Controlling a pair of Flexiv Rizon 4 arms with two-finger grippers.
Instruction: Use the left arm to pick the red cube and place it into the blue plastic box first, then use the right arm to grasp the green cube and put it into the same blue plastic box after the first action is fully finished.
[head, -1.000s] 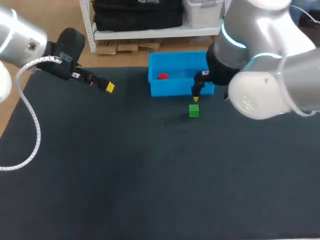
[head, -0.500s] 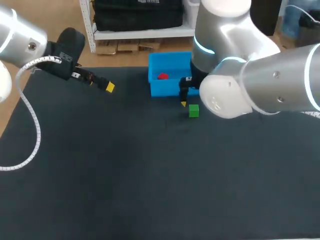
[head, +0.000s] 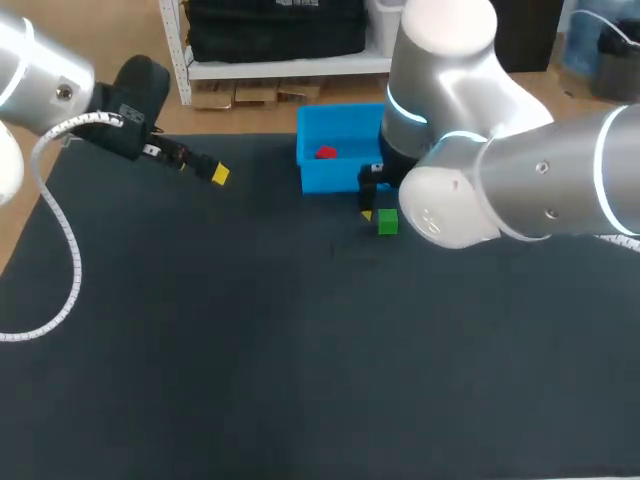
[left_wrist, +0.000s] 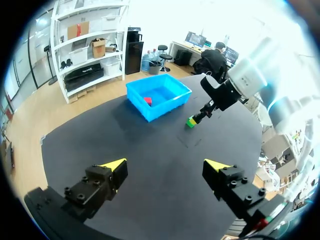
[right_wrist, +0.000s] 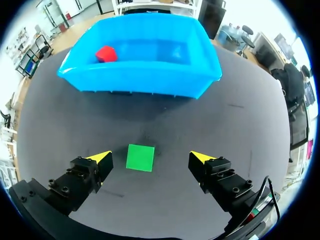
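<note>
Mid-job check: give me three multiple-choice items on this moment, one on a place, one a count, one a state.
1. Where is the red cube? A. in the right jaws B. in the blue plastic box C. in the left jaws
2. How many cubes lie on the table outside the box? A. none B. two C. one
3. How do the right jaws stand? A. open, green cube untouched between them B. shut on it C. shut, empty
Key: B, it sits inside the box walls; C, only the green cube; A, gaps show on both its sides.
</note>
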